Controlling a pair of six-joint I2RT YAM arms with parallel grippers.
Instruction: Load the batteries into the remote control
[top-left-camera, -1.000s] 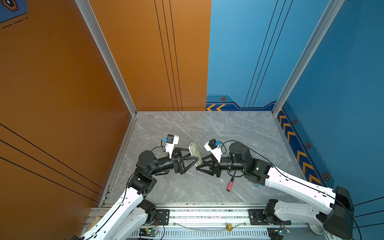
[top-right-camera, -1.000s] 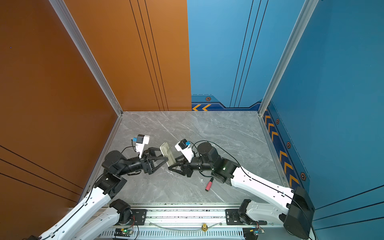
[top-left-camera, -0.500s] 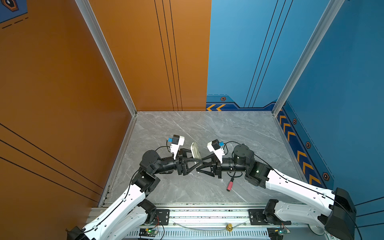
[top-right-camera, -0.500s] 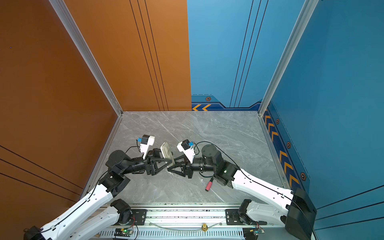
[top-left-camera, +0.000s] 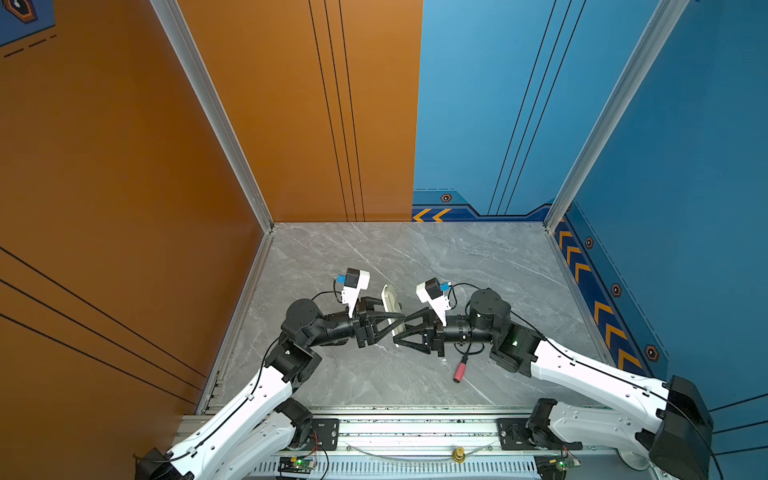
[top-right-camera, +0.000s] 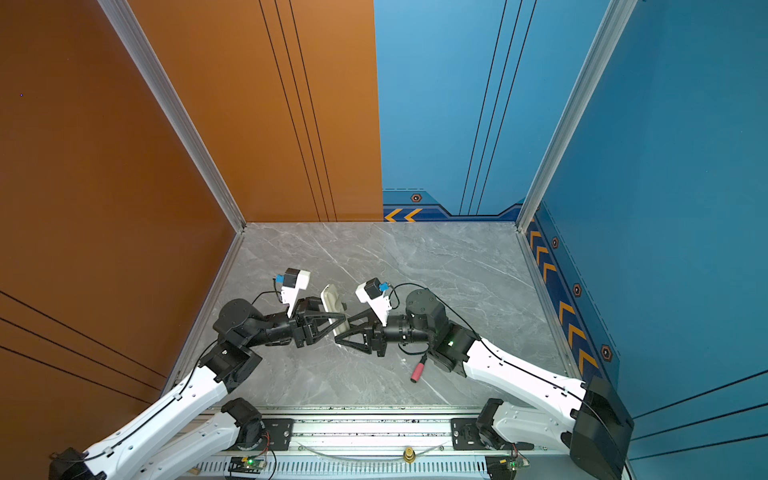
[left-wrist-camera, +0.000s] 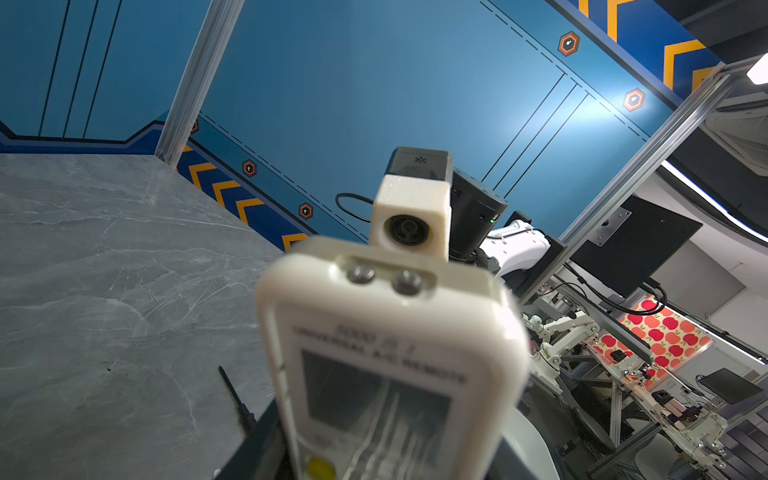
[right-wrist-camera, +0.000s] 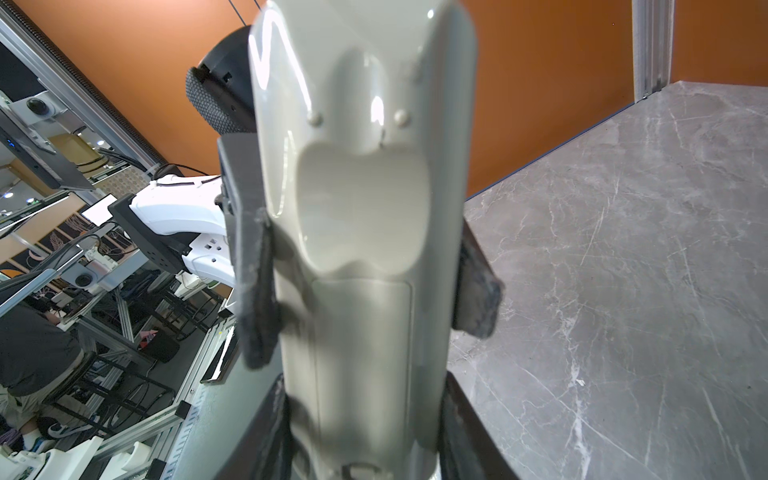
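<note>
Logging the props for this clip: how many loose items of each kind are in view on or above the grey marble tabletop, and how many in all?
White slim remote control, held off the tabletop between both grippers: 1
Pink-handled black-shafted screwdriver, lying on the tabletop: 1
Batteries: 0 visible
Total: 2

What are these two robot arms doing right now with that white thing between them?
Both arms are at a white remote control, lifted off the grey table. The right gripper is clamped on its sides, and the left gripper has its fingers around it from the opposite side. The right wrist view shows the remote's plain back with the battery cover on. No batteries are visible. A pink-handled screwdriver lies on the table under the right arm.
</note>
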